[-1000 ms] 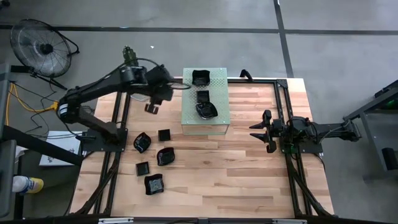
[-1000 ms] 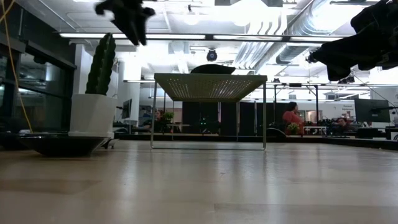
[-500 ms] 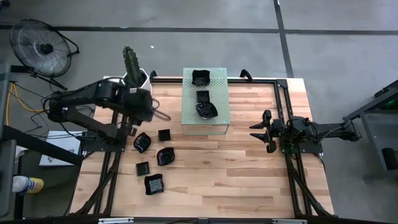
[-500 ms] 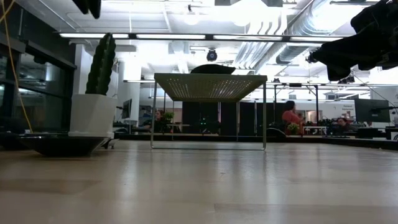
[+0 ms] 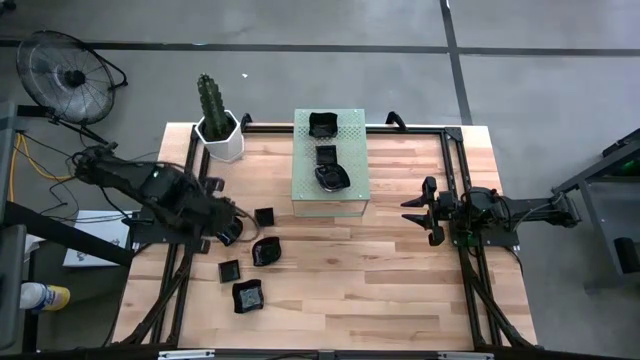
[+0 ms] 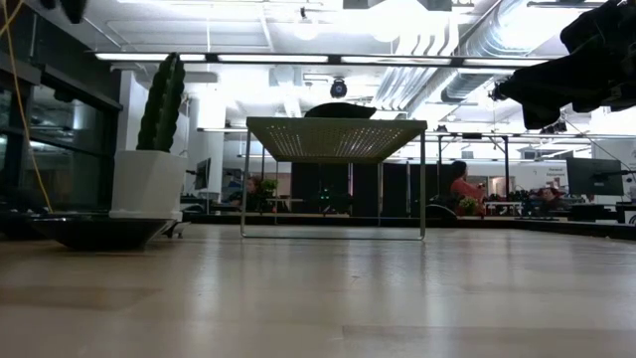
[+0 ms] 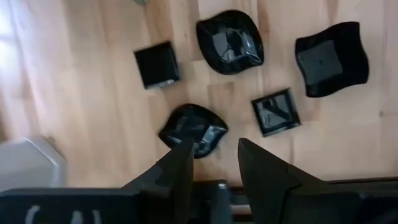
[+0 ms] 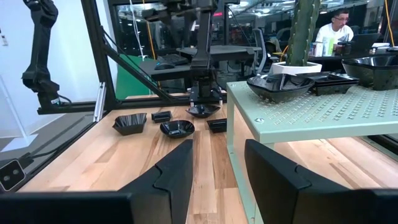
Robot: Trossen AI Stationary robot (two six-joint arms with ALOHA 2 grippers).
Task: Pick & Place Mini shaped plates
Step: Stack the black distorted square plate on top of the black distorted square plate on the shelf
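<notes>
Just beneath the left gripper [image 7: 208, 158], whose fingers stand apart and empty, lies a wavy plate [image 7: 193, 129], with four more plates [image 5: 250, 262] spread on the table [image 5: 400, 270] beyond it. Right gripper [image 5: 412, 210] waits open, well apart, beside the block [image 5: 355, 190] carrying three plates.

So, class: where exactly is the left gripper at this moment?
In the high view, the left gripper sits at the table's left side, open over the rounded black plate, beside the small square plate.
</notes>
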